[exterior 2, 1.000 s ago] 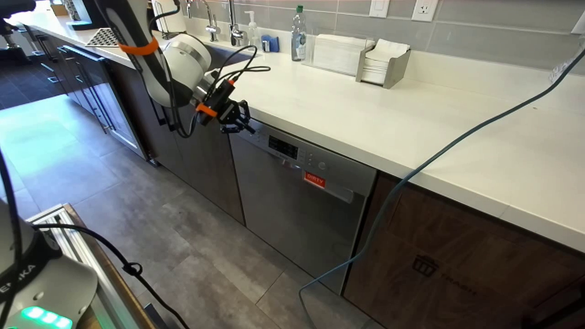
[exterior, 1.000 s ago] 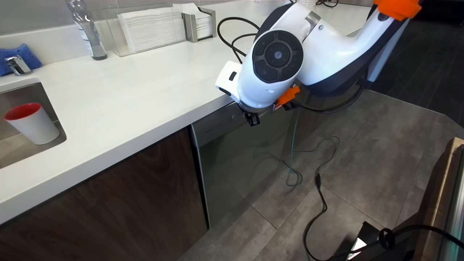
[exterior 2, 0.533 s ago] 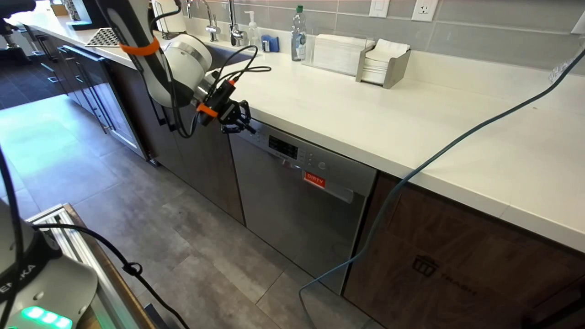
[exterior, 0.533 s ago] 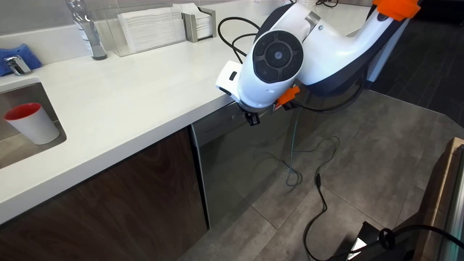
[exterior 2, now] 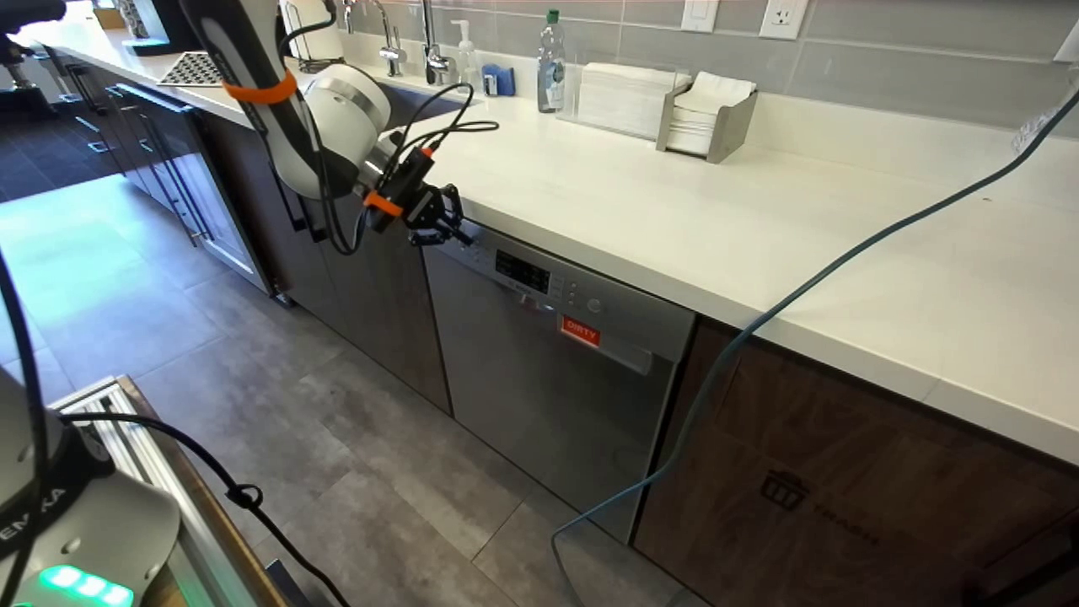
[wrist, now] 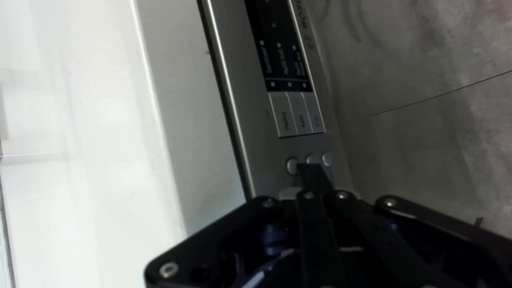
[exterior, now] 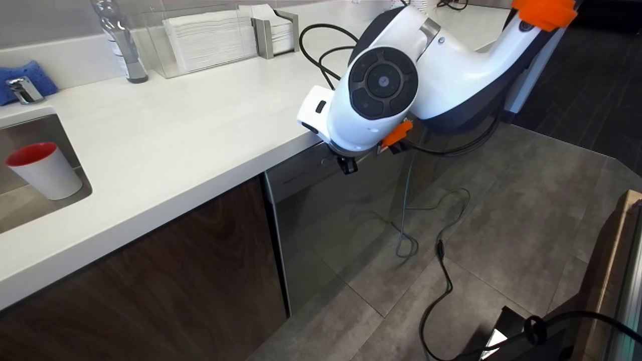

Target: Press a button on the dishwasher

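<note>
You had the gripper (exterior 2: 464, 239) at the left end of the dishwasher (exterior 2: 548, 396), which stood beneath the near edge of the white counter (exterior 2: 759, 211). The fingers (wrist: 314, 176) were pressed together, partly covering the round buttons (wrist: 311, 159); whether they touched, I could not tell.

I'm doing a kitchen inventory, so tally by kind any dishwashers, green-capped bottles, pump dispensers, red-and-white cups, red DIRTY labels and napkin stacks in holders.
Dishwasher: 1
Green-capped bottle: 1
Pump dispenser: 1
Red-and-white cup: 1
DIRTY label: 1
Napkin stacks: 2
Total: 7
</note>
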Available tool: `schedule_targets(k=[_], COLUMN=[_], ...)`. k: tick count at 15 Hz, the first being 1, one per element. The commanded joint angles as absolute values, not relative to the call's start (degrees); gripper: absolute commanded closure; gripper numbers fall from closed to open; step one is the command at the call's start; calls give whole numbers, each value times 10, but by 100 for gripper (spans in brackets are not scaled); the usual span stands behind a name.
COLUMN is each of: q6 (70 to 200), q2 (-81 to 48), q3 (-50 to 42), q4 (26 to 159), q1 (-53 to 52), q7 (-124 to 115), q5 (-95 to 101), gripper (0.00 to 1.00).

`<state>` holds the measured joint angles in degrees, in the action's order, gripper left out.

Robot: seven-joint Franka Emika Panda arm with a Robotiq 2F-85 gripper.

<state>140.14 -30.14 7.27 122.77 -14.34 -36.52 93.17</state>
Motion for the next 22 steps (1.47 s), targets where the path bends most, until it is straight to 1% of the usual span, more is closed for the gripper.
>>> schedule_targets(k=[1, 22], q6=[1387, 1389], q2=[-318, -316], q3=[85, 83], q4=[1211, 1209], q1=[-132, -125], q7=[-382, -427], q5=[955, 973], gripper=[100, 100])
